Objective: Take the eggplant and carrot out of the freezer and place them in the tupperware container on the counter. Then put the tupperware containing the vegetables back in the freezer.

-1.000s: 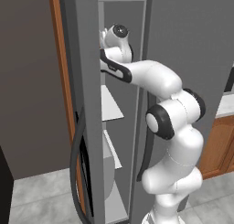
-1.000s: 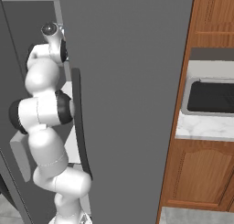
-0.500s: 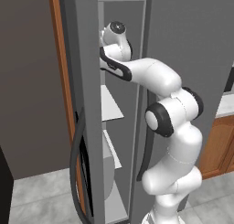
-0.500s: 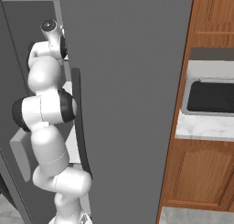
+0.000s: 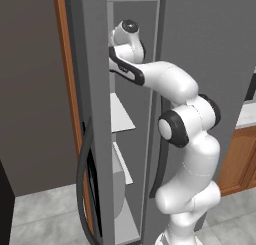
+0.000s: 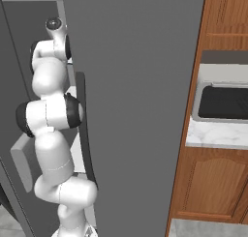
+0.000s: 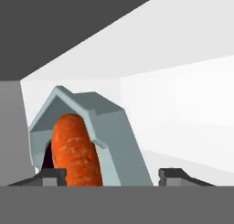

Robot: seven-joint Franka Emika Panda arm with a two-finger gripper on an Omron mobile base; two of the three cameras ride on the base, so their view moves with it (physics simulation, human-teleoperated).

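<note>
Tupperware container [image 7: 114,141]: inside freezer [image 5: 95,114] on white shelf, carrot [image 7: 75,150] and dark eggplant [image 7: 47,160] within; fingers [image 7: 180,175] spread, holding nothing; likely light, stiff, smooth-walled; best grasped across a rim wall.

**Arm reaching high, jaws apart**

The arm rises from its base, folds at a dark elbow joint about mid-height, then runs up and forward to a raised wrist. In both base views the hand end is turned away, so the fingers cannot be made out there. In the hand view the gripper [image 7: 112,175] has its two dark fingertips [image 7: 51,175] standing well apart at the bottom edge. Whether either tip touches anything is hard to tell, since only their ends show.
</note>
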